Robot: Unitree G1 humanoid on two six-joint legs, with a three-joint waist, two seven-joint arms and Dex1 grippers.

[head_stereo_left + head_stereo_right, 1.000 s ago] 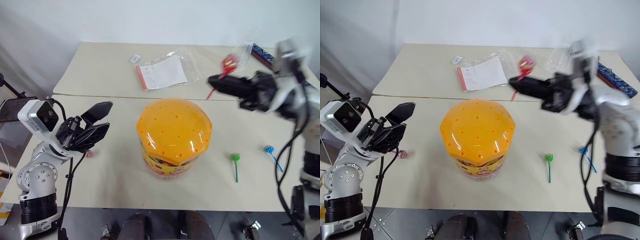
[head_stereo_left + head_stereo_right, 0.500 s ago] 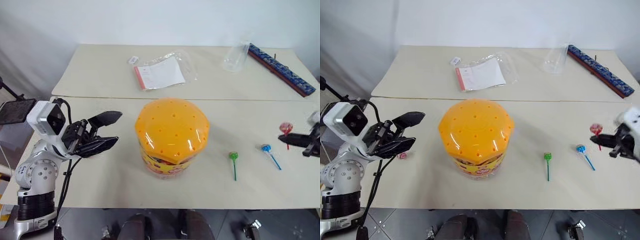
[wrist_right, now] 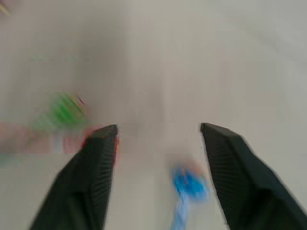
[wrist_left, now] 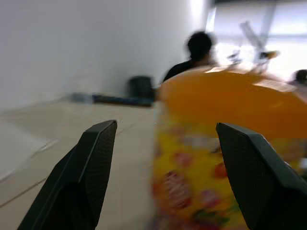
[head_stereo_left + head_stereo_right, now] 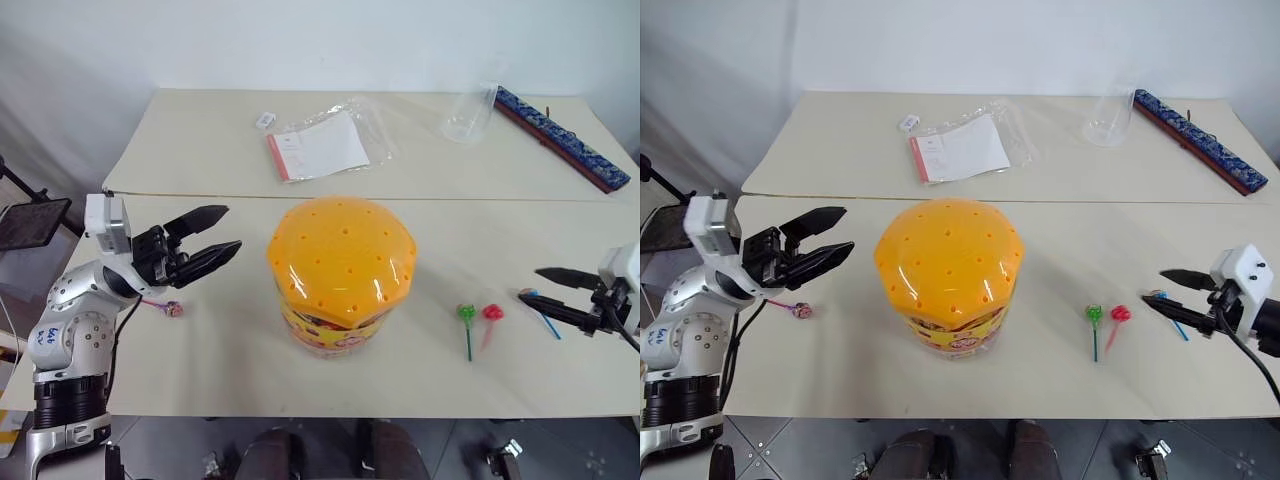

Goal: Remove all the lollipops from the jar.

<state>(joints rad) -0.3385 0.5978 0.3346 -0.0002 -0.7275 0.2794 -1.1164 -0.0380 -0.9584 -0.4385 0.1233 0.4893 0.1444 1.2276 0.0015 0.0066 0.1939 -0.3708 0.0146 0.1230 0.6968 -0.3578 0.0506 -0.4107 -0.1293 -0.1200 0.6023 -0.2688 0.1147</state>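
Lollipops green [image 5: 467, 313], red [image 5: 492, 312], blue [image 5: 529, 294] and purple [image 5: 173, 308] are lying out on the bench [image 5: 220, 360] flanking the lidded jar [image 5: 342, 272], both grippers' jaws standing released and empty, leaving seemingly nothing to extract.

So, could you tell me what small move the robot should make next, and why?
Probably pull the open right gripper back from the table: the red lollipop lies beside the green and blue ones, a purple one lies left, and the jar's lid looks bare.
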